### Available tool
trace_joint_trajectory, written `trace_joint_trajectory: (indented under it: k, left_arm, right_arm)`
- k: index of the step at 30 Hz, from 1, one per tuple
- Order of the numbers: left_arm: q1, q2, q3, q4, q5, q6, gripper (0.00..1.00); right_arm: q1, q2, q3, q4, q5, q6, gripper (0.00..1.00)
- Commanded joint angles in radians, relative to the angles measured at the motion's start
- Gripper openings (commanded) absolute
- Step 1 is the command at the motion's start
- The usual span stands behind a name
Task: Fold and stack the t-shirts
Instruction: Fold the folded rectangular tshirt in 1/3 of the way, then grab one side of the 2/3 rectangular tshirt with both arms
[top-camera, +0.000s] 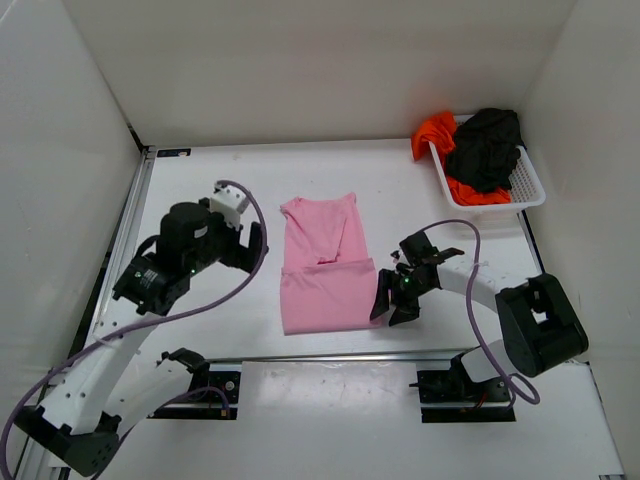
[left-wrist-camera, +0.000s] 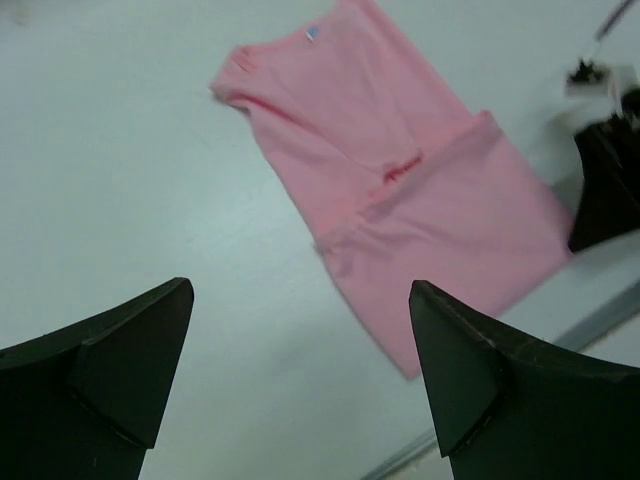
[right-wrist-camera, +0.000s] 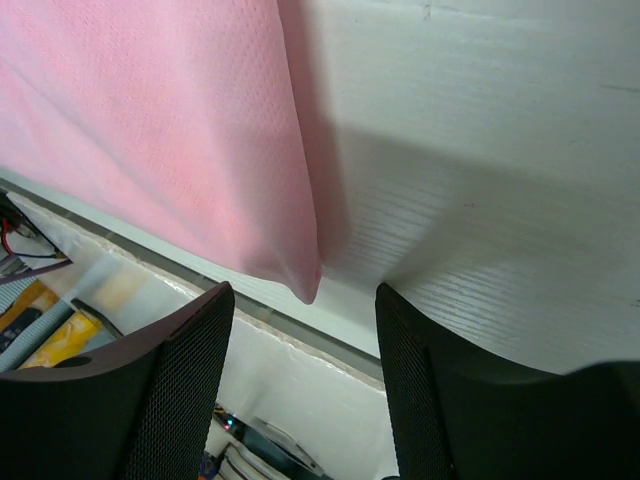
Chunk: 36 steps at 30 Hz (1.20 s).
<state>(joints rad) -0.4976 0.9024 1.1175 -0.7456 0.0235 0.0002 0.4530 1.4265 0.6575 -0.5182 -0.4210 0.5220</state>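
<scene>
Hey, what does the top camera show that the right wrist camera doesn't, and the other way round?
Only the top view: the white basket at the far right corner, holding the black t-shirt and the orange-red t-shirt. Only the right wrist view: the weave of the pink t-shirt at its near corner, lying ungripped by the open right claw, and clutter beneath the table edge. Both: the pink t-shirt on the white table.

My left arm (top-camera: 110, 372) and right arm (top-camera: 482, 288): white links, black joints, lilac cables (top-camera: 240, 185), black wedge fingers (left-wrist-camera: 100, 380); possibly a green wrist light.
</scene>
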Motion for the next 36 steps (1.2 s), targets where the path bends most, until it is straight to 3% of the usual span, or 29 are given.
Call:
trace_joint_trajectory:
  k: [1, 8, 13, 18, 22, 32, 36]
  left_arm:
    - [0.013, 0.043, -0.154, 0.006, 0.185, 0.0, 1.0]
    - [0.108, 0.091, -0.482, 0.184, 0.42, 0.0, 0.97]
    - [0.108, 0.127, -0.581, 0.259, 0.441, 0.0, 0.93]
    - [0.108, 0.167, -0.7, 0.345, 0.49, 0.0, 0.92]
    - [0.09, 0.252, -0.7, 0.365, 0.513, 0.0, 0.8]
    - [0.028, 0.383, -0.691, 0.408, 0.533, 0.0, 0.83]
    - [0.007, 0.414, -0.7, 0.399, 0.514, 0.0, 0.63]
  right_arm:
    - [-0.004, -0.038, 0.005, 0.035, 0.013, 0.024, 0.63]
    - [-0.004, -0.103, -0.041, 0.076, 0.037, 0.094, 0.63]
    - [-0.004, -0.153, -0.119, 0.179, 0.037, 0.196, 0.62]
    - [0.019, -0.153, -0.151, 0.179, 0.07, 0.196, 0.61]
    - [0.029, -0.153, -0.171, 0.179, 0.09, 0.217, 0.6]
    - [0.078, -0.172, -0.151, 0.179, 0.145, 0.262, 0.6]
    - [0.078, -0.163, -0.151, 0.179, 0.154, 0.271, 0.59]
